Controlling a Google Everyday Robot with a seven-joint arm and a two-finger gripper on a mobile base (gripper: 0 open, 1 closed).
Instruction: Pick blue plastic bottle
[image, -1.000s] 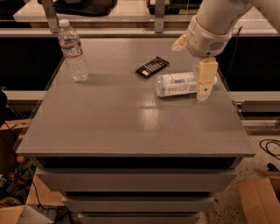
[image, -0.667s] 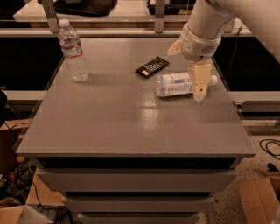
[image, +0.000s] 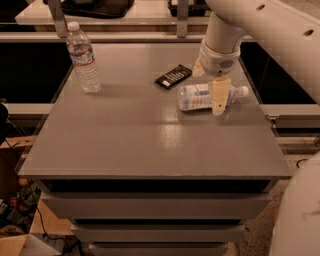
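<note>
Altogether one blue plastic bottle (image: 193, 97) under the hand (image: 220, 100) (grip unclear), one water bottle (image: 84, 62), one dark packet (image: 173, 76).

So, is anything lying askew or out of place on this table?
Only the blue bottle: it lies on its side, while the other bottle stands upright. The hand is over its middle.
</note>
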